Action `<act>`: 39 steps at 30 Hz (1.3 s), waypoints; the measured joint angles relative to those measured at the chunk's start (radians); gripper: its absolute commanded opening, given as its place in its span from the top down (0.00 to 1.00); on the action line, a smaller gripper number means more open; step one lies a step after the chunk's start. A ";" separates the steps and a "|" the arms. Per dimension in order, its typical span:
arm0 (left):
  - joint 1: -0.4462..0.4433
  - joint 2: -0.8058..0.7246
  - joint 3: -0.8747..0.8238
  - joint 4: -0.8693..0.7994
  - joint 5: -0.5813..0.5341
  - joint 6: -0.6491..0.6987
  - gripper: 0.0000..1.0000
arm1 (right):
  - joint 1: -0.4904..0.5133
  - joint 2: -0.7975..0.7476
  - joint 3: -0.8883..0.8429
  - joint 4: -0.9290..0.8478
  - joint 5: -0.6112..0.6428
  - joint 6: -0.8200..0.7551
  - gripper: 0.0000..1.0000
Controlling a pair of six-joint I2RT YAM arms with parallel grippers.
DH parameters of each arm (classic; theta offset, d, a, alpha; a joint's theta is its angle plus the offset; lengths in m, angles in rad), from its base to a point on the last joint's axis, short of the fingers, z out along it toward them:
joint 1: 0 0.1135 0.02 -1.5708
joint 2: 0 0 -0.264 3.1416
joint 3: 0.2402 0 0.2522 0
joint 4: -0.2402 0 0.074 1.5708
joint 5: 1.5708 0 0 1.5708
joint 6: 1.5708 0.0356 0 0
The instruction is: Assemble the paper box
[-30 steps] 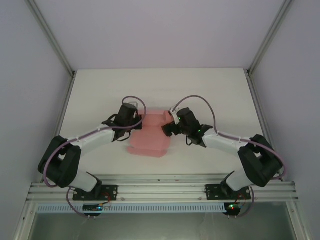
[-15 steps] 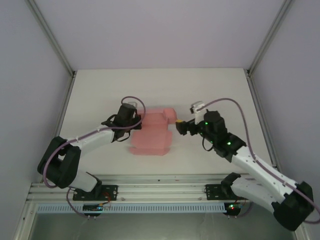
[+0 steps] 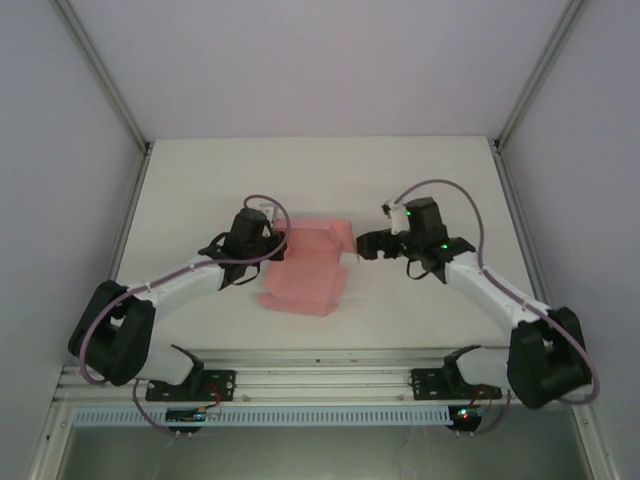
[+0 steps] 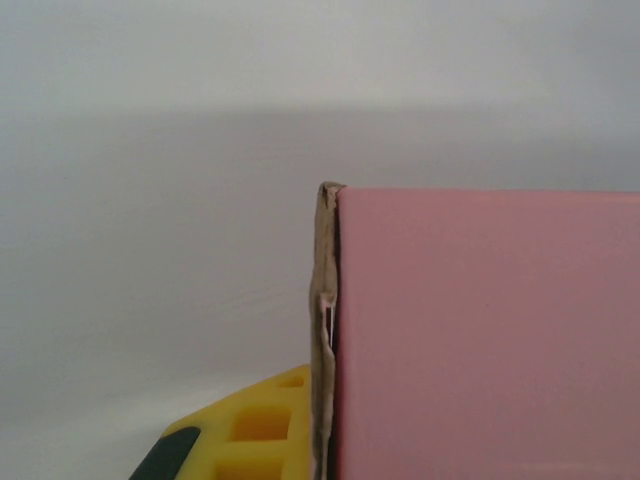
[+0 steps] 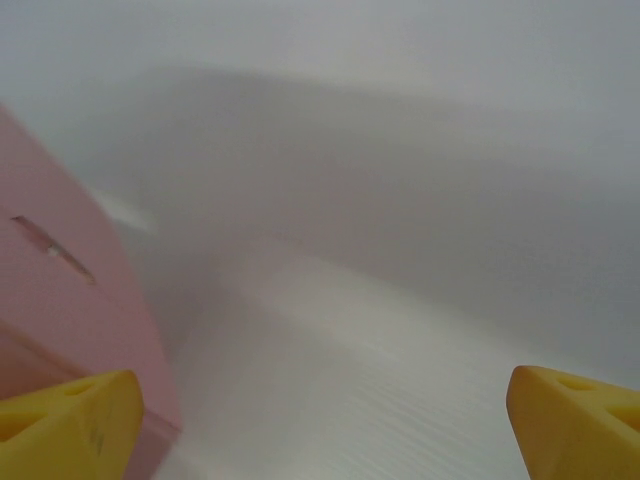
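Soft even light, faint shadows; right wrist view blurred, left wrist sharp.

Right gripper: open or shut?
Open. The right gripper shows its yellow fingertips far apart in the wrist view, nothing between them; the paper box sits beside one.

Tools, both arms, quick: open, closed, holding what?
Left tool: closed on the thin salmon-pink paper box.
Right tool: open, holding nothing.

The paper box [image 4: 480, 340] overruns the left wrist view.
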 measured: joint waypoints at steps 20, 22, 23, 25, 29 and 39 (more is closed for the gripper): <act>0.009 0.031 0.007 -0.052 -0.056 -0.005 1.00 | 0.169 0.081 0.095 -0.026 0.150 -0.042 0.11; 0.005 0.031 0.009 -0.057 -0.056 -0.005 1.00 | 0.150 0.002 0.070 -0.044 0.137 -0.050 0.14; 0.005 0.031 0.010 -0.058 -0.056 -0.005 1.00 | 0.142 -0.027 0.060 -0.050 0.124 -0.053 0.15; 0.005 0.031 0.011 -0.058 -0.055 -0.005 1.00 | 0.123 -0.074 0.040 -0.056 0.082 -0.063 0.18; 0.005 0.028 0.011 -0.058 -0.046 -0.004 1.00 | 0.119 -0.079 0.018 -0.056 -0.012 -0.079 0.20; 0.005 0.019 0.011 -0.057 -0.025 -0.013 1.00 | 0.161 0.115 0.124 -0.026 -0.071 -0.136 0.26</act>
